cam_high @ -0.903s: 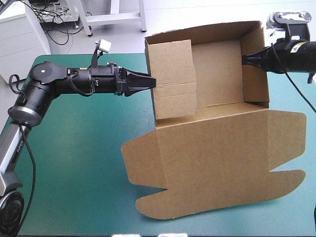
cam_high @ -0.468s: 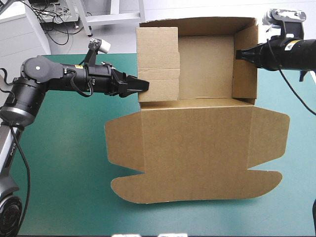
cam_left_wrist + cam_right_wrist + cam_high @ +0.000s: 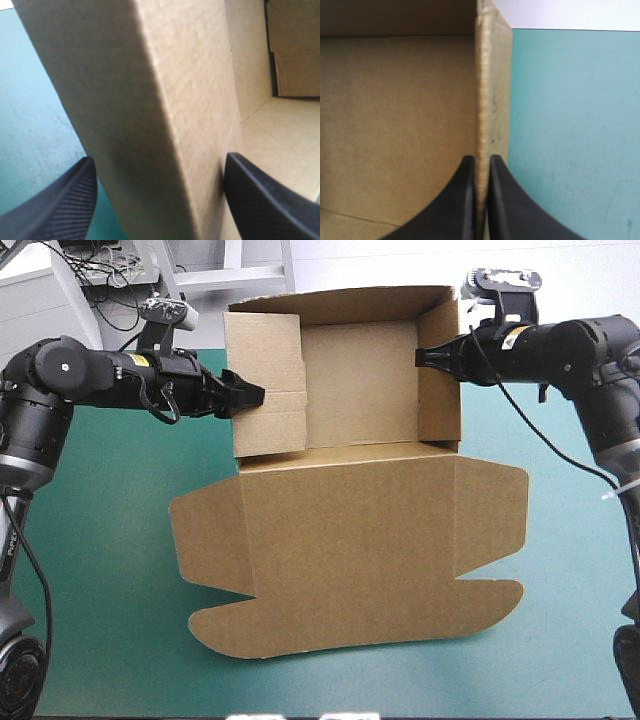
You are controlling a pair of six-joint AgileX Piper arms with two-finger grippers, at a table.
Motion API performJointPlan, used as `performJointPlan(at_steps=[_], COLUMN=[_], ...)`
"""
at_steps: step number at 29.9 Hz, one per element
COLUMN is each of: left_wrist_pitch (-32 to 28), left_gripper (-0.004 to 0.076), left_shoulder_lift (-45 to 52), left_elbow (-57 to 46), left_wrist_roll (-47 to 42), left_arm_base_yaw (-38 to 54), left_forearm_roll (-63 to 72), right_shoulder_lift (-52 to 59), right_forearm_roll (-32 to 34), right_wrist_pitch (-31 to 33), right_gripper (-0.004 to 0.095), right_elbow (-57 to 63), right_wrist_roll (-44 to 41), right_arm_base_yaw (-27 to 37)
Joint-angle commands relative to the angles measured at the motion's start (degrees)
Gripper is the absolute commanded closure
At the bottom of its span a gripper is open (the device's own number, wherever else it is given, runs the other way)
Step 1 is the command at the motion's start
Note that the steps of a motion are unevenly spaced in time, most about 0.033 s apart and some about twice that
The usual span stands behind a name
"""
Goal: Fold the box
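Observation:
The brown box (image 3: 360,390) stands as an open tray at the table's far side, its lid (image 3: 350,540) lying flat toward the front edge. My left gripper (image 3: 255,395) is at the tray's left wall (image 3: 268,385). In the left wrist view (image 3: 159,157) its black fingers (image 3: 60,200) stand apart, one on each side of that thick folded wall (image 3: 150,100). My right gripper (image 3: 422,356) grips the top edge of the right wall (image 3: 440,370). The right wrist view (image 3: 481,157) shows its fingers all but shut with the board edge (image 3: 485,90) between them.
Bare teal-green cover (image 3: 100,540) lies left of the lid and to the right of the box (image 3: 570,540). The tray's back wall (image 3: 340,302) stands at the table's far edge.
The box has slid left across the table and turned square to the front edge. Both grippers moved left with it, keeping their places at the left and right walls.

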State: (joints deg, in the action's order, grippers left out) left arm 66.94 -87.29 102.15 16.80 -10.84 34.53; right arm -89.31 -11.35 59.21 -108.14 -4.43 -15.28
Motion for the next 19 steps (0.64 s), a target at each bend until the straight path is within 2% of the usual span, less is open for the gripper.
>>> performJointPlan(at_steps=[1,8,15,19], left_wrist_pitch=[-3.3,-4.6,-9.0,-10.0], left_gripper=[0.022,0.0228,0.0257,0.0273], left_shoulder_lift=[2.3,2.3,2.3,2.3], left_elbow=[1.9,1.9,1.9,1.9], left_wrist_roll=[-3.6,-7.5,-11.1,-16.2], left_arm_base_yaw=[-0.4,-1.0,-6.3,-9.1], left_forearm_roll=[-1.7,-7.8,-18.2,-25.2], right_shoulder_lift=[1.3,-0.3,-0.3,-0.3], right_forearm_roll=[-1.2,-2.2,-2.4,-1.8], right_wrist_pitch=[-4.9,-5.6,-5.7,-5.7], right_gripper=[0.0927,0.0927,0.0927,0.0927], right_elbow=[-2.0,-2.0,-2.0,-2.0], right_wrist_roll=[-1.7,-3.2,-3.8,-3.8], right_arm_base_yaw=[-1.3,-1.9,-1.9,-2.3])
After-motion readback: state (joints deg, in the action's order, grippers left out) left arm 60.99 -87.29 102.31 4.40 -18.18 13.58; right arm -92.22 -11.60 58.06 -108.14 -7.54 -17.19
